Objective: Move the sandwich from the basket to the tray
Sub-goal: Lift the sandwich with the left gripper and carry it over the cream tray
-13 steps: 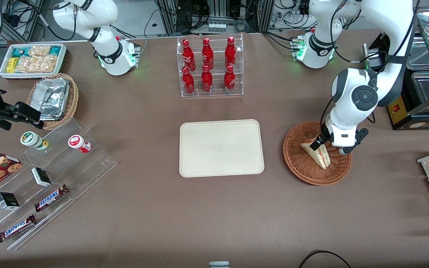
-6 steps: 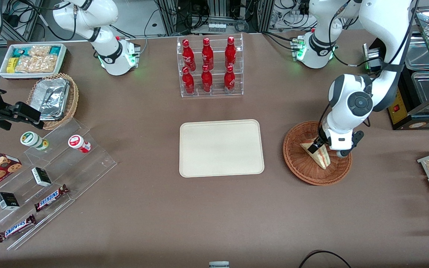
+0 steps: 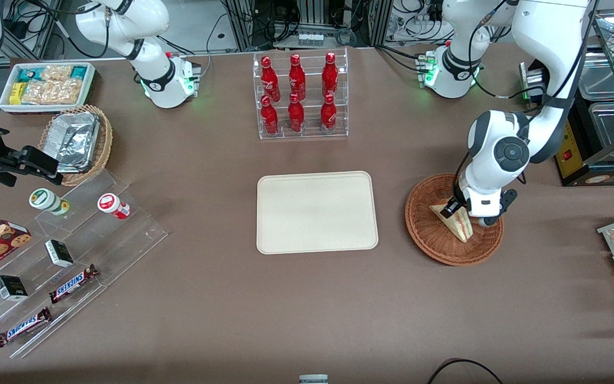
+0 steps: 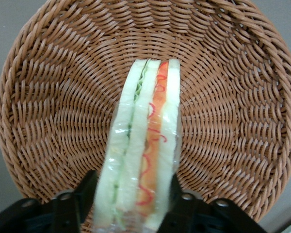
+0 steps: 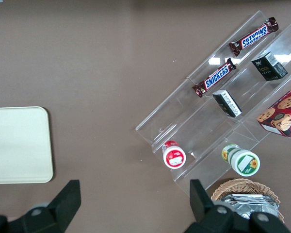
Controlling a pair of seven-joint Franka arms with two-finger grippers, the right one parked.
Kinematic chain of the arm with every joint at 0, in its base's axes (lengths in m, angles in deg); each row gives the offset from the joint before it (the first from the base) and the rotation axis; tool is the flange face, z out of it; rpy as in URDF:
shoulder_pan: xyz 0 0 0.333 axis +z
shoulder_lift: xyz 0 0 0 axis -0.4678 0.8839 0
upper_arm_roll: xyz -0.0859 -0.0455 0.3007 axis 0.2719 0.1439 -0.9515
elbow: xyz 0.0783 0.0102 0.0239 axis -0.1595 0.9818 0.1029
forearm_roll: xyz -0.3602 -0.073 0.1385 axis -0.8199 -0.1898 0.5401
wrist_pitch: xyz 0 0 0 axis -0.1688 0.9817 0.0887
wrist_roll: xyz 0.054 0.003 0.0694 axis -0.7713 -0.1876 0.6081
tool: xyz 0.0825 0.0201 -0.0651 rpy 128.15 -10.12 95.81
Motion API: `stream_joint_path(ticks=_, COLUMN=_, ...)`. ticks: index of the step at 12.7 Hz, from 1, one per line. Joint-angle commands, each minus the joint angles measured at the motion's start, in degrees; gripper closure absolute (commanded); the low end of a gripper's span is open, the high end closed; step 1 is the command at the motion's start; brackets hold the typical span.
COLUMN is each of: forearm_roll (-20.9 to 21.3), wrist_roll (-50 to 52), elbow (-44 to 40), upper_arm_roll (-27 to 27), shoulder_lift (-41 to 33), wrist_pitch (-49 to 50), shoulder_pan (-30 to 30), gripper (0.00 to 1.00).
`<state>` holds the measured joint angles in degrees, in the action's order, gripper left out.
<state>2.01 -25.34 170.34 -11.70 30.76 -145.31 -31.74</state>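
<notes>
The basket (image 3: pixel 453 220) sits on the counter (image 3: pixel 296 309) toward the working arm's end, well apart from the near edge, with a strip of bare counter between it and the tray (image 3: pixel 317 212). The sandwich (image 3: pixel 459 224) lies inside the basket, its pointed end toward the near rim and its wide end under the arm. The wrist view shows it standing on edge on the woven floor (image 4: pixel 223 116), green and red filling stripes (image 4: pixel 145 145) facing up between the pale bread slices.

The end effector (image 3: pixel 459 209) is down in the basket at the sandwich's wide end. Its two fingers (image 4: pixel 70 208) stand one on each flat side of the wedge, right against the wrap; whether they are squeezing it or only touching, I cannot tell.

The tray lies flat at the counter's middle with nothing on it. Farther from the camera, near the far edge, a clear rack (image 3: pixel 301 96) holds six red bottles.
</notes>
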Motion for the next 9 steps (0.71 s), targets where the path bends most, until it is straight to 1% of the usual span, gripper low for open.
stream_joint_path(ticks=1, forearm_roll=0.00, wrist_roll=1.13, elbow=-0.44, upper_arm_roll=0.25, shoulder_lift=-0.19, wrist_pitch=-0.03, shoulder_pan=-0.01, gripper=0.99)
stream_joint_path(ticks=3, forearm_roll=0.00, wrist_roll=0.86, elbow=-3.42, upper_arm_roll=0.42, shoulder_lift=-0.19, wrist_pitch=4.95, shoulder_pan=-0.01, gripper=1.00)
stream_joint_path(ticks=5, forearm_roll=0.09, wrist_roll=0.51, elbow=-9.82, upper_arm_roll=0.68, shoulder_lift=0.07, wrist_pitch=14.16, shoulder_pan=-0.10, gripper=1.00)
stream_joint_path(ticks=6, forearm_roll=0.09, wrist_roll=-0.10, elbow=-12.81, upper_arm_roll=1.64, shoulder_lift=0.59, wrist_pitch=18.30, shoulder_pan=-0.01, gripper=1.00)
stream_joint_path(ticks=7, forearm_roll=0.09, wrist_roll=-3.76, elbow=-14.58, upper_arm_roll=2.09, shoulder_lift=0.60, wrist_pitch=21.65, shoulder_pan=0.08, gripper=1.00)
stream_joint_path(ticks=8, forearm_roll=-0.43, wrist_roll=-11.54, elbow=-15.47, upper_arm_roll=2.09, shoulder_lift=0.16, wrist_pitch=23.60, shoulder_pan=0.08, gripper=1.00)
stream_joint_path(ticks=9, forearm_roll=-0.78, wrist_roll=-15.10, elbow=-15.91, upper_arm_roll=2.61, shoulder_lift=-0.10, wrist_pitch=24.66, shoulder_pan=-0.01, gripper=1.00)
